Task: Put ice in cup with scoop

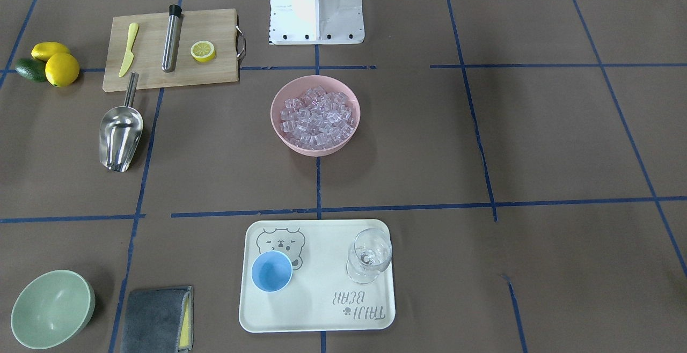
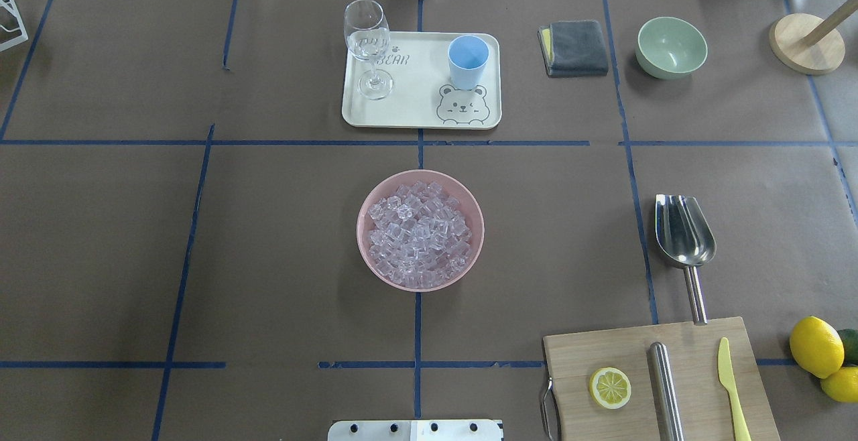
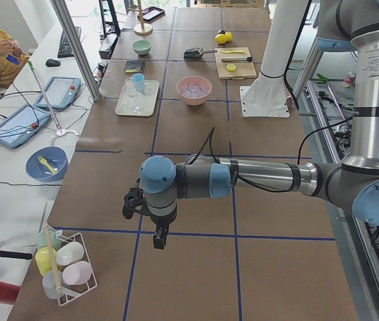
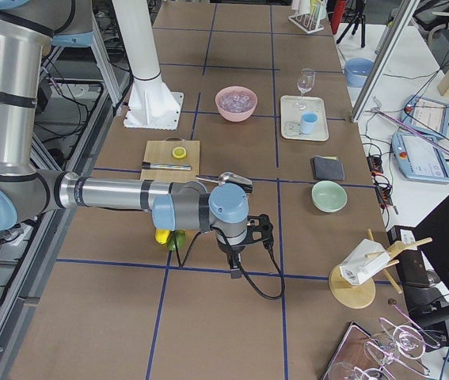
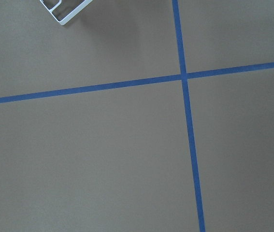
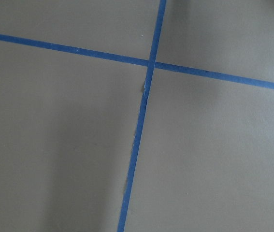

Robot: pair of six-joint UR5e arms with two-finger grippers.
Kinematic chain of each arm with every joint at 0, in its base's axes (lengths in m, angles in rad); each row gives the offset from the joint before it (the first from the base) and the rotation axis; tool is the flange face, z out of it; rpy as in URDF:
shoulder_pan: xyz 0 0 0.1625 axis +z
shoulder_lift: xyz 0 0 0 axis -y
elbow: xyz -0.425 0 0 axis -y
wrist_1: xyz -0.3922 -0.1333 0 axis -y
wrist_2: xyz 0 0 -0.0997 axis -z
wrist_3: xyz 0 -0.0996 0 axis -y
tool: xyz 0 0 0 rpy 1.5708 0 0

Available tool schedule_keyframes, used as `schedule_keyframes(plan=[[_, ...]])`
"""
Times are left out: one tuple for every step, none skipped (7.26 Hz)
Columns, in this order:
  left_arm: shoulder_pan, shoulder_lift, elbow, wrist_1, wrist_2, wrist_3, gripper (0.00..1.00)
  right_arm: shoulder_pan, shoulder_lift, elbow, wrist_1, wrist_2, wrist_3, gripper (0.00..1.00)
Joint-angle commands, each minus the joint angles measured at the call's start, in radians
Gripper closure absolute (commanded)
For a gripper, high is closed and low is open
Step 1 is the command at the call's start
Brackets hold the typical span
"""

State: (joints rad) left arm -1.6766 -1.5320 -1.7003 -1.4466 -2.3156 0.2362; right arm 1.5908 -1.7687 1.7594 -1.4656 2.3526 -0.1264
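The ice [image 2: 420,233] fills a pink bowl [image 2: 367,208] at the table's middle. The light-blue cup [image 2: 467,60] stands upright on a cream tray [image 2: 409,114], next to a clear stemmed glass [image 2: 368,45]. The steel scoop [image 2: 684,233] lies on the table to the right of the bowl, with its handle touching a wooden board [image 2: 697,347]. Both grippers are far from these things and show only in the side views. The left gripper [image 3: 130,204] hovers over bare table, and so does the right gripper [image 4: 233,255]. I cannot tell whether either is open or shut.
The board holds a lemon half [image 2: 610,387], a steel cylinder [image 2: 665,387] and a yellow knife [image 2: 732,387]. Whole lemons [image 2: 815,346] lie beside it. A green bowl [image 2: 671,45] and a grey cloth [image 2: 575,47] sit right of the tray. The robot base [image 1: 316,4] stands behind the bowl.
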Motion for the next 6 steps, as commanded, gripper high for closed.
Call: schedule_keyframes(plan=[[0.002, -0.008, -0.002, -0.015, -0.002, -0.001, 0.00, 0.000, 0.000, -0.003, 0.106, -0.007, 0.001, 0.00], [0.002, -0.008, 0.004, -0.075, -0.011, -0.006, 0.00, 0.000, -0.002, -0.006, 0.123, -0.007, 0.011, 0.00], [0.002, -0.008, 0.008, -0.163, -0.016, -0.006, 0.00, 0.000, 0.005, -0.043, 0.142, 0.002, 0.013, 0.00], [0.002, -0.008, 0.011, -0.258, -0.016, -0.006, 0.00, -0.002, 0.006, -0.047, 0.157, 0.008, 0.014, 0.00], [0.005, -0.010, 0.016, -0.306, -0.018, -0.008, 0.00, -0.002, 0.009, -0.043, 0.159, 0.008, 0.014, 0.00], [0.012, -0.011, 0.016, -0.342, -0.039, -0.003, 0.00, -0.002, 0.012, -0.041, 0.157, 0.010, 0.017, 0.00]])
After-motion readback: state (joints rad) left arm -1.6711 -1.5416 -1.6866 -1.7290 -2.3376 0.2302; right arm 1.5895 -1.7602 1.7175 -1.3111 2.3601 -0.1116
